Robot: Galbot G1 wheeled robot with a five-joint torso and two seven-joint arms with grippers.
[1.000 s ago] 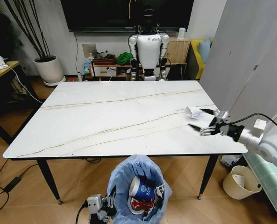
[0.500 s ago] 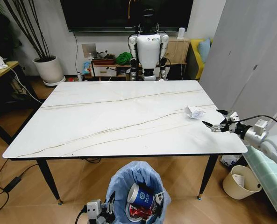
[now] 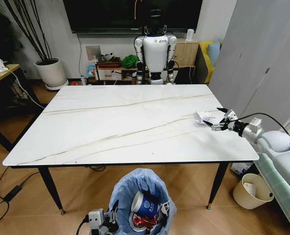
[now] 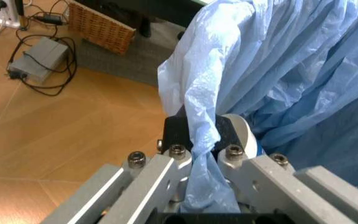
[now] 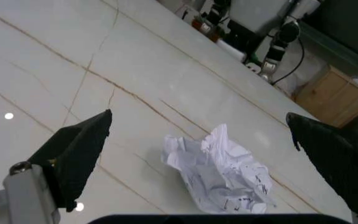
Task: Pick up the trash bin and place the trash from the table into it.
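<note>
Left hand (image 4: 195, 158): low at the near edge of the head view, under the tabletop edge; clamped on a fold of the light-blue bag at the rim of the trash bin (image 3: 145, 188).
Trash bin: held just in front of the near side of the tabletop (image 3: 110, 127), below its level; crinkled light-blue bag spread over the rim.
Inside the bin: blue-and-white paper cup (image 3: 145, 205) lying on its side, crushed red can (image 3: 144, 221) just below it, both touching.
Tabletop: glossy white marble look with thin brown veins, slim black legs.
Crumpled white paper (image 3: 204, 117): on the tabletop near the right edge, a little past the middle of that side; printed dark marks visible in the right wrist view (image 5: 223, 170).
Right hand (image 3: 220, 119): reaching over the right edge of the tabletop, just beside the crumpled white paper; fingers (image 5: 79, 149) wide apart, one dark tip on each side of the paper, not closed on it; touching or not, cannot tell.
Cream bin (image 3: 252, 191): on the floor right of the table, beyond the right near leg.
Far side: white humanoid robot (image 3: 156, 49) standing behind the far edge, in front of a low cabinet; potted plant (image 3: 49, 68) at the far left.
</note>
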